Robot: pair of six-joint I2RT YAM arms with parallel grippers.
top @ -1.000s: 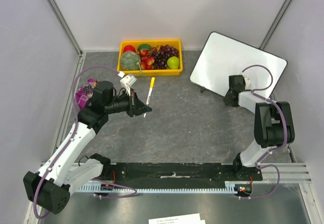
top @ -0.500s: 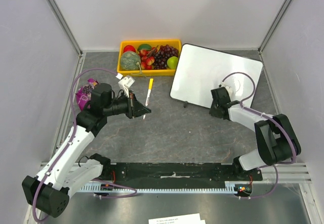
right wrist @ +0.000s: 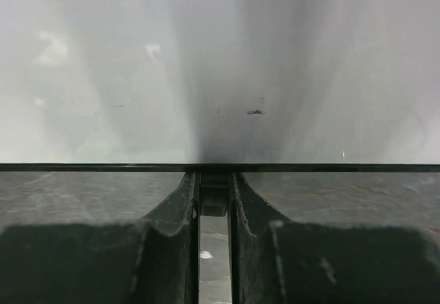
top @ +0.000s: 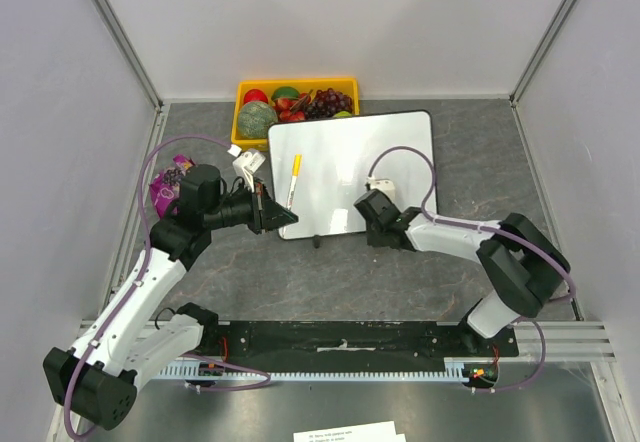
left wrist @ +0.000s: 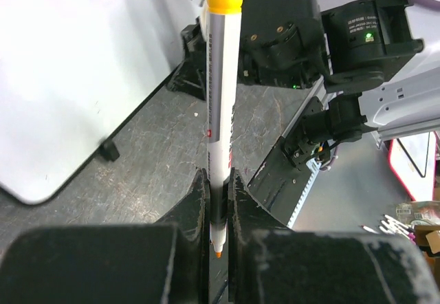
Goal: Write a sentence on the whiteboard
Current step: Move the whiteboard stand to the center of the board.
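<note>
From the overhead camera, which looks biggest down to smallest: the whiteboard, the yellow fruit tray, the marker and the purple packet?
1. whiteboard, clearly largest.
2. yellow fruit tray, partly hidden by the board.
3. marker and purple packet: too close to rank; the marker is longer but thin, the packet stubbier.

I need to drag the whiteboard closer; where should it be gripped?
At its near edge, from the robot's side: the whiteboard is wide, flat and thin, so only its rim fits between jaws. The right gripper grips there.

Both arms low, elbows bent inward, left gripper [top: 272, 211] and right gripper [top: 366, 220] pinched narrow
</note>
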